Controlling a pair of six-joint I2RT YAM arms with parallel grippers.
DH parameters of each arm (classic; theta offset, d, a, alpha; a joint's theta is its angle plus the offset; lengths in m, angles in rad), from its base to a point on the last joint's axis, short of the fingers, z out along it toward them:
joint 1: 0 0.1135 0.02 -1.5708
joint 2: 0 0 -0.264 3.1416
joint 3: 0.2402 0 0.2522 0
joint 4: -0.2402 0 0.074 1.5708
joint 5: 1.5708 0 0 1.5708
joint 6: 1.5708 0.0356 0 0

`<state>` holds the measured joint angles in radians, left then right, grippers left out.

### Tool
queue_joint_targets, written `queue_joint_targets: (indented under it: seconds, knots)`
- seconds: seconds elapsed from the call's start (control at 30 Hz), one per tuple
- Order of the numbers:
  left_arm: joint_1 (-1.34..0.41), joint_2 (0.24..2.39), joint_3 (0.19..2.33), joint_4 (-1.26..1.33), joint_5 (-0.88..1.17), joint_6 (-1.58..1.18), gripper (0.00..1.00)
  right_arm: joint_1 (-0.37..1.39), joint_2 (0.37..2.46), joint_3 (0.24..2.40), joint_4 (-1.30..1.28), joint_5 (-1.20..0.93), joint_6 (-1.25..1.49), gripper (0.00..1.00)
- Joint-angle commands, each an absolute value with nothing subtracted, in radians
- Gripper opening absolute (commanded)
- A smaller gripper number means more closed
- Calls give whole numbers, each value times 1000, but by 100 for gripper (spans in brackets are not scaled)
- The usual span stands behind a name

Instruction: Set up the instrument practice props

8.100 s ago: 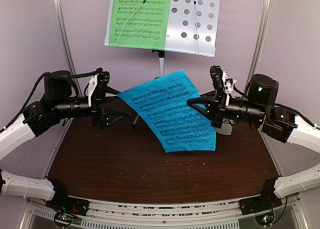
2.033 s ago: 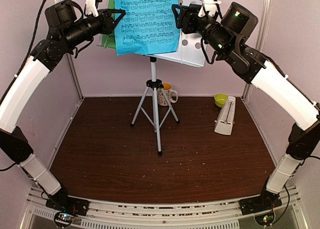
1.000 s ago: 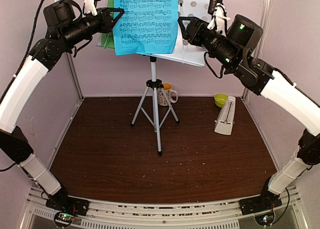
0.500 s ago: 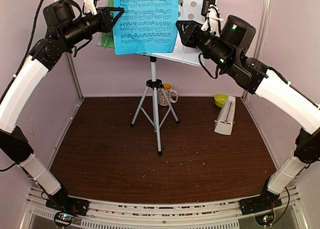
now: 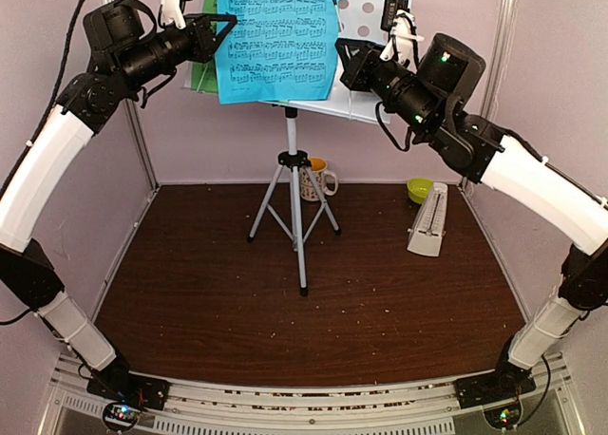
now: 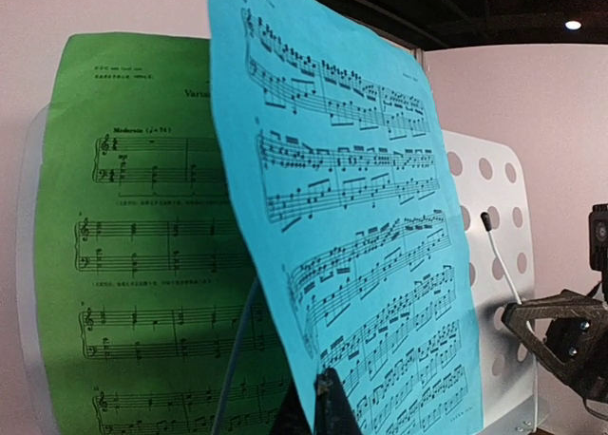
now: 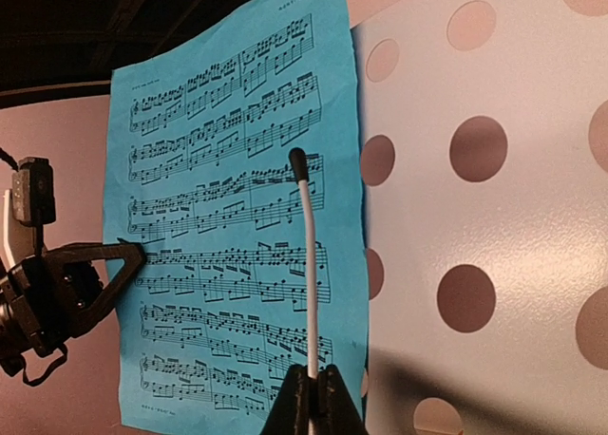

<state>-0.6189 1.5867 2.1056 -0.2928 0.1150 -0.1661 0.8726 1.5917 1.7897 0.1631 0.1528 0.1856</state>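
Sheet: the blue music sheet [image 5: 277, 36] is held upright at the upper centre of the overhead view, against the music stand [image 7: 532, 217], and partly covers the green music sheet [image 6: 123, 264].
Left arm: the left end effector [image 5: 220, 31] is clenched on the sheet's left edge.
Right arm: the right end effector [image 5: 344, 55] is clamped on the stand's retainer wire [image 7: 308, 264].
Handling: the paper is judged light, floppy and easily creased, so it is best pinched at an edge. The wire looks thin and is probably springy.

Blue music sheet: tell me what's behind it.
Behind the blue music sheet: the green music sheet at left, the perforated music stand at right. Green's right edge and the stand's middle are covered.
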Motion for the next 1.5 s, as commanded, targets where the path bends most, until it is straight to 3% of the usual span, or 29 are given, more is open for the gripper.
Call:
queue_joint_targets:
  seconds: [0.0, 0.73, 1.47]
  knots:
    - [-612, 1632, 2158, -253, 172, -137, 0, 865, 1572, 1768, 224, 135, 127, 0]
    - [-613, 1788, 2322, -204, 365, -166, 0, 866, 1572, 1773, 231, 120, 89, 0]
    - [-635, 1858, 2341, -106, 423, -172, 0, 866, 1562, 1769, 236, 122, 58, 0]
